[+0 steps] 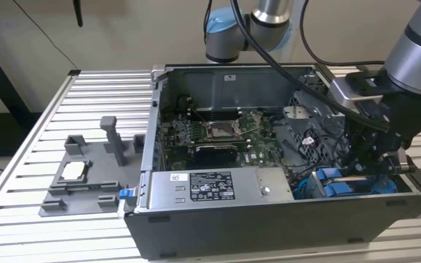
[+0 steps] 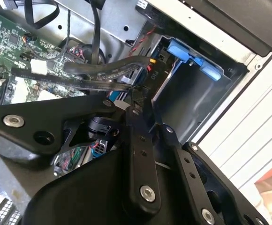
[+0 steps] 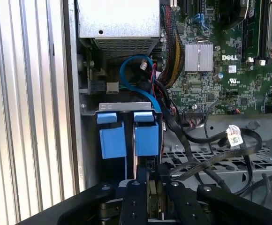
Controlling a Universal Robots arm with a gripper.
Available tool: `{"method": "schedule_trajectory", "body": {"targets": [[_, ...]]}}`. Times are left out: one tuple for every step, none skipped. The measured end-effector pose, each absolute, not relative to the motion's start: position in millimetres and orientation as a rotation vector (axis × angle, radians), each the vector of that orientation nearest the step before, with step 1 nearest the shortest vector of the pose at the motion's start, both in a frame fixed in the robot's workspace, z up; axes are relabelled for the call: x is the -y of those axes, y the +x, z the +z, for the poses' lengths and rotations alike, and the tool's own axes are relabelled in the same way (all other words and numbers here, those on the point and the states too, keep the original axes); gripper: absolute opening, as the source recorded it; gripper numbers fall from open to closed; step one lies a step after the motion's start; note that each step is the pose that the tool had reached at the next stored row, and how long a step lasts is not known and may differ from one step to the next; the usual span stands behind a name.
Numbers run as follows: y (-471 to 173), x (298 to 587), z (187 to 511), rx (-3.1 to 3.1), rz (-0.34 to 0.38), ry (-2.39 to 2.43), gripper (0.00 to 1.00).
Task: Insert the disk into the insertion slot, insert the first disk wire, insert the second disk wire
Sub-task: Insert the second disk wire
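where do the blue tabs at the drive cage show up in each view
Exterior view: blue tabs in the case's corner toward the exterior view's right, below the end effector.
First wrist view: two blue tabs beside the case wall.
Second wrist view: blue tab atop the cage.
Shared landmark: the green motherboard.

Computer case (image 1: 284,241) on slatted table (image 1: 42,137), parts tray (image 1: 86,181) beside it at the exterior view's left
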State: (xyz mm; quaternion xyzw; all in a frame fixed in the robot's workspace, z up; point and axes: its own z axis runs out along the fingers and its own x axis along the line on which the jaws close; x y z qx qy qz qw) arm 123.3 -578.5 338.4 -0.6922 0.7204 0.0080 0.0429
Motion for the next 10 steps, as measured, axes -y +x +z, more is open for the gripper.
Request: {"method": "schedule_trajectory", "body": {"targets": [[123.2, 578.4, 339.4, -2.204, 0.025, -2.116, 0.24], [123.1, 578.4, 340.5, -2.205, 0.025, -2.115, 0.24], [123.0, 578.4, 341.3, -2.205, 0.025, -2.114, 0.24], [122.9, 578.4, 341.6, -2.206, 0.025, -2.113, 0.24], [122.8, 578.4, 341.5, -2.207, 0.025, -2.113, 0.24], [122.8, 578.4, 341.6, -2.207, 0.025, -2.112, 0.24], [122.8, 578.4, 341.3, -2.208, 0.025, -2.111, 0.24], [122.8, 578.4, 341.1, -2.21, 0.025, -2.109, 0.24], [122.8, 578.4, 340.8, -2.215, 0.024, -2.104, 0.24], [122.7, 578.4, 340.4, -2.223, 0.023, -2.096, 0.24]]}}
